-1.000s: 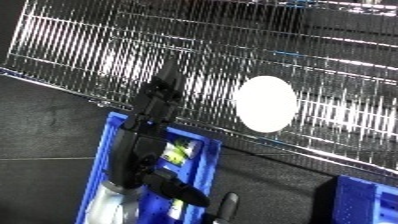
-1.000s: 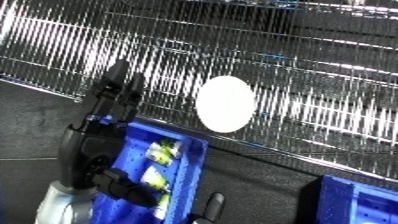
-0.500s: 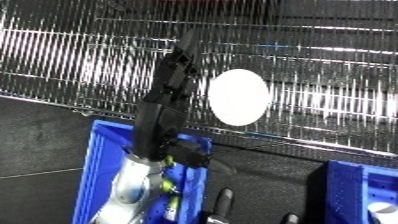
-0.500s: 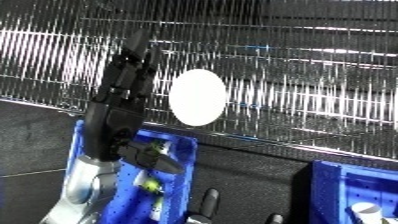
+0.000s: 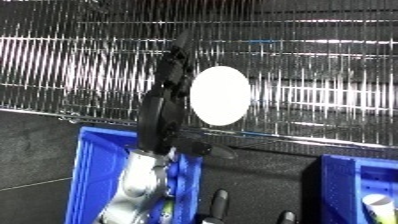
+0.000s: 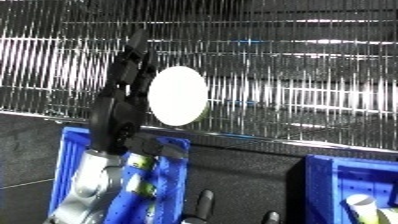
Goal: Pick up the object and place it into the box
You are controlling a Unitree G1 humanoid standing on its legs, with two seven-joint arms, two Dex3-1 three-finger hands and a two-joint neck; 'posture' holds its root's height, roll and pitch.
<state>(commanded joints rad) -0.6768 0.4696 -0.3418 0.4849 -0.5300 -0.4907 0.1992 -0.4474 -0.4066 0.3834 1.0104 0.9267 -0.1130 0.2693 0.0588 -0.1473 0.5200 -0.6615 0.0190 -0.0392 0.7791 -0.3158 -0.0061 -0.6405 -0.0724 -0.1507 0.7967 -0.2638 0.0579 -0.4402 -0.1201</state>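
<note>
A white oval disc (image 5: 220, 95) lies on the wire rack (image 5: 329, 65). My left hand (image 5: 162, 117) reaches up from the lower left over the rack's front edge, just left of the disc. Its fingers (image 5: 173, 67) are straight and lie along the disc's left rim, with the thumb (image 5: 206, 150) sticking out to the right below it. I cannot tell if they touch it. Nothing is held. The left forearm crosses a blue bin (image 5: 89, 170) at the lower left. Only the straight fingertips of my right hand (image 5: 218, 202) show at the bottom edge.
A second blue bin (image 5: 342, 192) at the lower right holds a pale cylinder (image 5: 378, 202). Small yellow-green items (image 6: 138, 161) lie in the left bin beside my forearm. A dark tabletop (image 5: 258, 175) runs between the bins. The shiny wire rack fills the upper half.
My left hand has moved up from over the bin onto the rack and closed in on the disc's left side. The view has shifted as the camera moved.
</note>
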